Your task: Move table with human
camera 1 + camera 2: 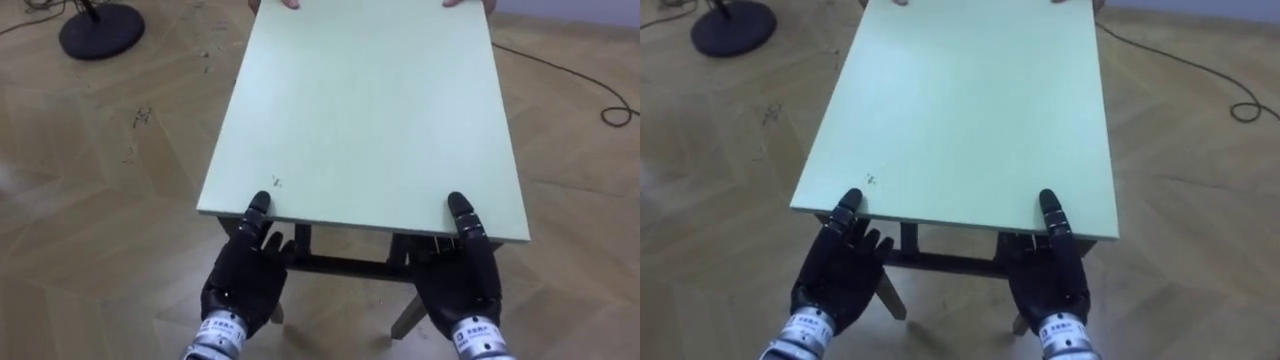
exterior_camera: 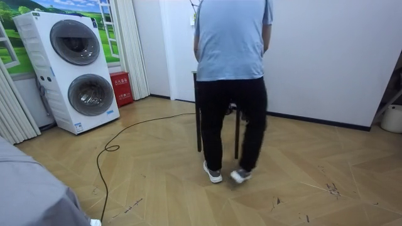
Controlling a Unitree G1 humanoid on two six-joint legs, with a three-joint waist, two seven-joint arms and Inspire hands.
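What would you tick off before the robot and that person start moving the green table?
1. Left hand grips the table at its near edge, thumb on top: ok.
2. Right hand grips the near edge at the other corner, thumb on top: ok.
3. Person's fingers on the far edge: ok.
4. Round stand base on the floor, apart from the table: ok.
5. Cable on the floor at the robot's right, close to the far corner: not ok.
6. Table legs off the floor: cannot tell.
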